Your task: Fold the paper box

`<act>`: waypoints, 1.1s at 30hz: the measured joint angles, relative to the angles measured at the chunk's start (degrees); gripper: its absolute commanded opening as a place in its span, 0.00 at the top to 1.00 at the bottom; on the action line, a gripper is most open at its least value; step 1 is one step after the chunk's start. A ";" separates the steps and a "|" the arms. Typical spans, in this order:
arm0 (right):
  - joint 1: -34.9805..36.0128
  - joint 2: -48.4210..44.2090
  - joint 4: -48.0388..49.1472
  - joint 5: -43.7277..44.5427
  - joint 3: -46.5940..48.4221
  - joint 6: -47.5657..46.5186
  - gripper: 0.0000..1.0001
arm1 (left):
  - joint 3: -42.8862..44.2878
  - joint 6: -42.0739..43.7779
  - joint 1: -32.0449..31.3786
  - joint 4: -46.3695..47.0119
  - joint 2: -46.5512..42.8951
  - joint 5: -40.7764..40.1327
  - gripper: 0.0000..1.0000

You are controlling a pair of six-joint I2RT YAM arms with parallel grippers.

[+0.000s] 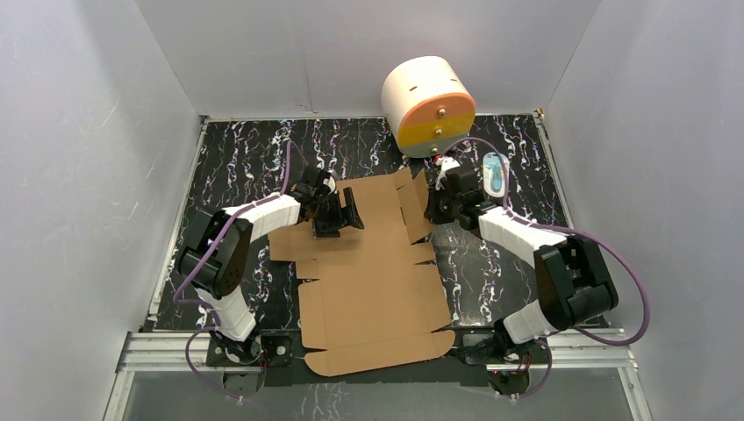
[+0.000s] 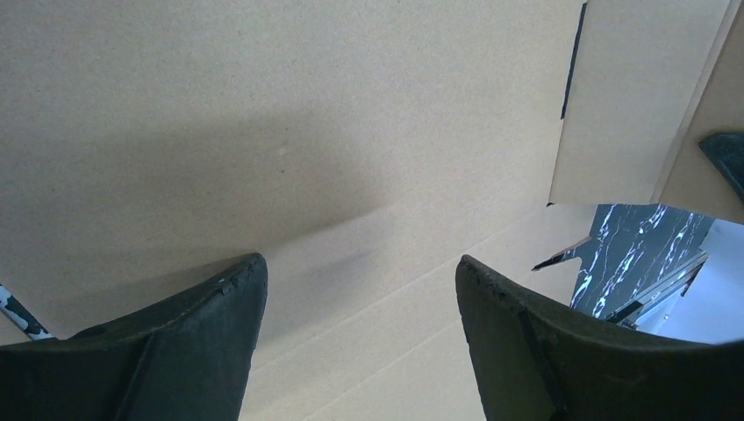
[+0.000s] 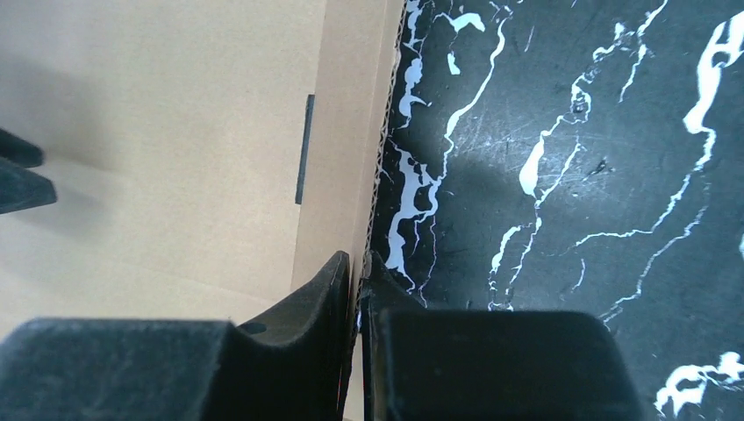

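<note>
The paper box (image 1: 368, 281) lies as a mostly flat brown sheet in the middle of the tabletop (image 1: 246, 158), with its near flap reaching the near edge between the arm bases. The left hand (image 2: 360, 281) is over the sheet's far left part, its fingers spread wide and holding nothing. The right hand (image 3: 358, 281) has its fingers narrowed onto the raised flap at the sheet's far right edge, pinching the cardboard. A white cylinder (image 1: 427, 105) stands by the far edge.
</note>
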 measured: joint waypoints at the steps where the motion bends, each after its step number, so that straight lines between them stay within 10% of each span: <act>1: 1.79 -0.02 -1.11 3.63 0.72 -0.74 0.83 | -0.02 -0.15 0.00 0.20 0.02 0.00 0.24; 17: 23.02 3.82 -9.49 39.80 10.03 -9.94 0.78 | -0.92 -2.14 -0.09 3.89 0.35 0.11 0.24; 33: 29.03 13.18 -11.30 44.89 18.95 -11.98 0.56 | -5.53 -4.48 -0.11 11.50 -1.64 -0.22 0.24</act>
